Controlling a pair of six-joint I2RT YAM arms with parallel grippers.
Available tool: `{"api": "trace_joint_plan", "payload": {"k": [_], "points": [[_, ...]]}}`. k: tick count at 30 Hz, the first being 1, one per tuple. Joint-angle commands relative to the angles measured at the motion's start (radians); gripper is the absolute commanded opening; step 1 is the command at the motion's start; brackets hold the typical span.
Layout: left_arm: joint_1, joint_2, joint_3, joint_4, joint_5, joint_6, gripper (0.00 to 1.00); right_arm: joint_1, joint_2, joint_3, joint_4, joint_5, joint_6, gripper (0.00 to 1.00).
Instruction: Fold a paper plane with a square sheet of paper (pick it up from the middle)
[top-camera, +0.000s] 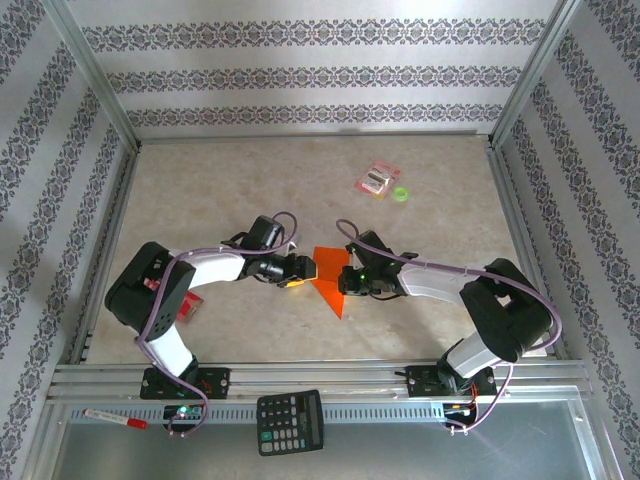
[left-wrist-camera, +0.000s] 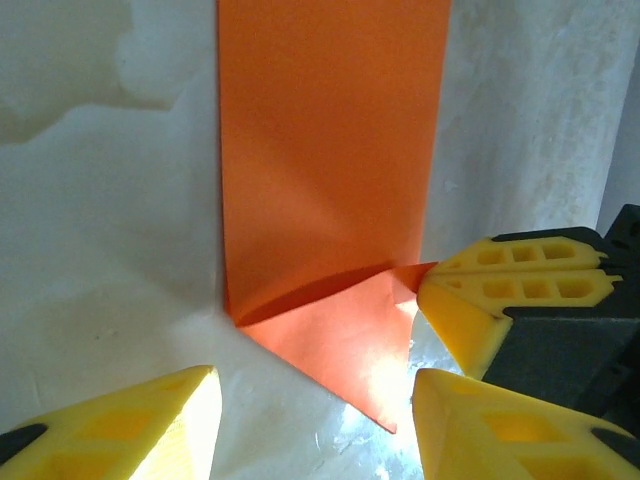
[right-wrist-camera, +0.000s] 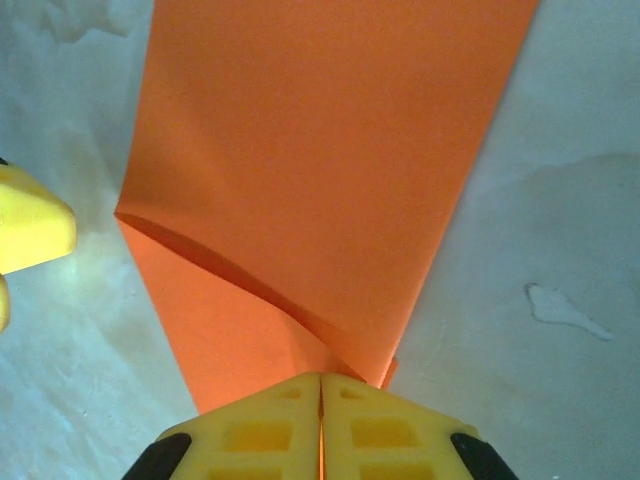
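Partly folded sheet of paper (top-camera: 329, 277), bright orange, lying near the middle of the surface (top-camera: 200, 200) between the two arms. In the top view its long axis runs from the far side toward the near edge and ends in a point on the near side. The right gripper (right-wrist-camera: 320, 388) is closed flat on the sheet's right-hand margin, at the place where a raised layer meets the layer under it. From that pinch a soft, curved fold line runs across the sheet toward the opposite edge. The left gripper (left-wrist-camera: 315, 385) faces the sheet from the other side with its jaws moderately apart and nothing between the pads. In its own wrist view the sheet's near point lies on the surface in the gap ahead of the fingers, and the right gripper's fingertips meet the sheet just beyond. The two grippers therefore stand opposite each other across the sheet's short width, both close to it. Only the left is free, so any pressing or regrasping of the unheld edge probably falls to that arm, which would approach crosswise to the long axis.
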Motion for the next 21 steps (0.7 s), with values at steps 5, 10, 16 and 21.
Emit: {"api": "trace_joint_plan", "payload": {"k": [5,10,16,21], "points": [[-0.015,0.067,0.056,-0.010,0.027,-0.016,0.51,-0.009,0.026,-0.017,0.020,0.021,-0.003,0.04],[-0.017,0.079,0.056,0.023,0.051,-0.041,0.49,-0.011,0.029,-0.025,0.024,0.021,-0.005,0.02],[-0.016,0.069,0.060,0.016,0.054,-0.046,0.49,-0.012,0.040,-0.022,0.023,0.016,-0.008,0.01],[-0.016,0.072,0.068,0.022,0.064,-0.050,0.48,-0.012,0.043,-0.024,0.020,0.016,-0.008,0.00]]}}
